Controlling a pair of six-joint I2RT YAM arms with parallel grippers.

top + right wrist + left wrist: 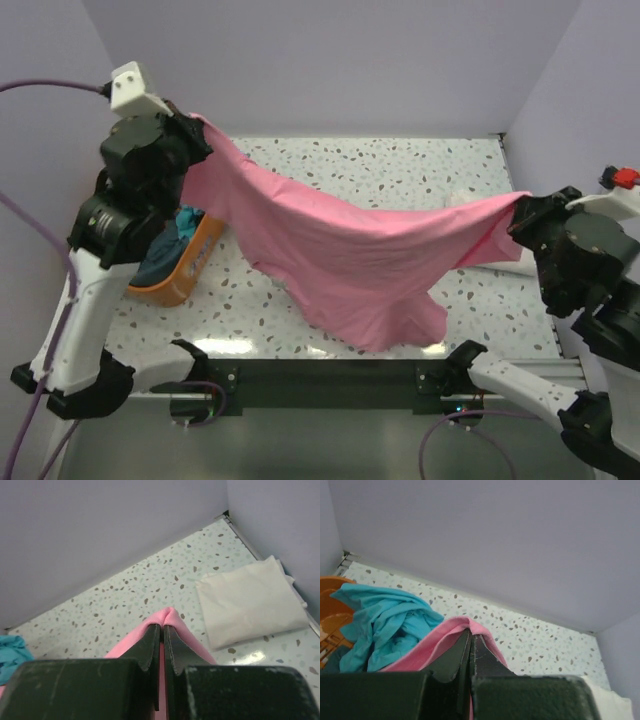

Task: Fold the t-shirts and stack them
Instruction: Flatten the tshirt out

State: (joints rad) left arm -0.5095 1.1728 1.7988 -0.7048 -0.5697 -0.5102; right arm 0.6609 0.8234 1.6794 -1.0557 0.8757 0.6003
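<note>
A pink t-shirt (340,250) hangs stretched between both arms above the table, its lower part sagging to the surface near the front edge. My left gripper (192,122) is shut on one corner at the upper left; pink cloth (451,632) wraps over its fingertips. My right gripper (518,205) is shut on the opposite corner at the right, with pink cloth (167,616) folded over its tips. A folded cream-white t-shirt (250,602) lies flat at the right of the table. A teal t-shirt (385,625) is bunched in the basket, over a darker shirt (160,265).
An orange plastic basket (190,270) stands at the left of the speckled table (400,165), under my left arm. Lilac walls close in the back and sides. The cream-white shirt sits close to the right wall.
</note>
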